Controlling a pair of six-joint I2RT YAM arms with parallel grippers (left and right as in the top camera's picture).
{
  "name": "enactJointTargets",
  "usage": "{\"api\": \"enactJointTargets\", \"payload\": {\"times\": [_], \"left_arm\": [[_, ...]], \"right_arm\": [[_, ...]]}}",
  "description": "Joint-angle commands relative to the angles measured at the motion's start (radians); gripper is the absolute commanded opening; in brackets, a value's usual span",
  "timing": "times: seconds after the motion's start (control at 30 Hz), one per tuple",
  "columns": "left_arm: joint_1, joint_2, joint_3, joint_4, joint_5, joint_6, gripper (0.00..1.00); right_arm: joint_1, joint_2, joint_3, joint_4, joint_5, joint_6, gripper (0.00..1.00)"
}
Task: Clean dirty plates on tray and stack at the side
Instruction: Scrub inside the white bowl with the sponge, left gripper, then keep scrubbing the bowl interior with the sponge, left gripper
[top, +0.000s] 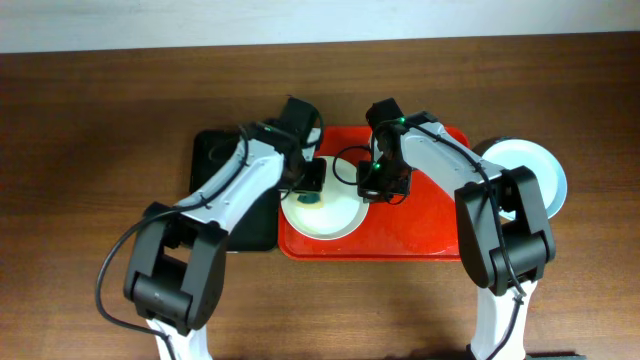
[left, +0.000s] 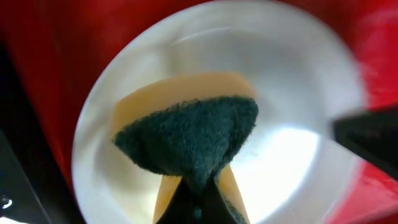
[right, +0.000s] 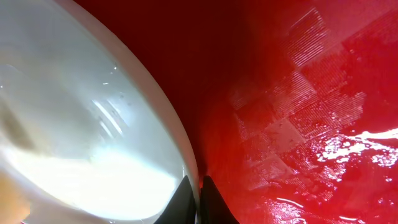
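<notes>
White plate (top: 335, 222) on the left part of the red tray (top: 420, 235), with a gripper at each side.
The right gripper (right: 199, 196) pinches the plate's right rim, fingers almost together on it. The left gripper (left: 198, 202) is clamped tight on a yellow sponge (left: 193, 134) with a dark green scouring pad, over the plate's middle; contact cannot be told. A pale blue plate (top: 535, 165) sits on the table just off the tray's right end, and a black tray (top: 215, 160) lies along its left side.
</notes>
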Motion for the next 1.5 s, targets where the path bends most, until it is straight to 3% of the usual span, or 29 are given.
{"api": "enactJointTargets", "payload": {"times": [0.0, 0.17, 0.37, 0.53, 0.97, 1.37, 1.47], "left_arm": [[-0.015, 0.002, -0.073, 0.026, -0.158, -0.092, 0.0], [-0.01, 0.013, -0.106, 0.026, -0.143, -0.16, 0.0], [-0.012, 0.018, -0.108, 0.061, 0.12, -0.092, 0.0], [-0.012, 0.017, -0.108, 0.12, 0.232, -0.092, 0.0], [-0.011, -0.092, -0.058, 0.065, -0.019, -0.084, 0.0], [-0.009, 0.084, -0.058, 0.108, -0.015, -0.076, 0.0], [-0.009, 0.093, -0.057, 0.11, 0.107, -0.044, 0.0]], "right_arm": [[0.01, 0.006, -0.009, 0.003, 0.01, 0.005, 0.05], [0.01, 0.006, -0.009, 0.003, 0.01, 0.005, 0.04], [0.01, 0.006, -0.009, 0.003, 0.01, 0.005, 0.05], [0.01, 0.006, -0.009, 0.003, 0.01, 0.005, 0.04], [0.01, 0.006, -0.009, -0.001, 0.017, 0.005, 0.05], [0.01, 0.006, -0.009, -0.001, 0.018, 0.005, 0.05], [0.01, 0.006, -0.01, -0.001, 0.018, 0.005, 0.05]]}}
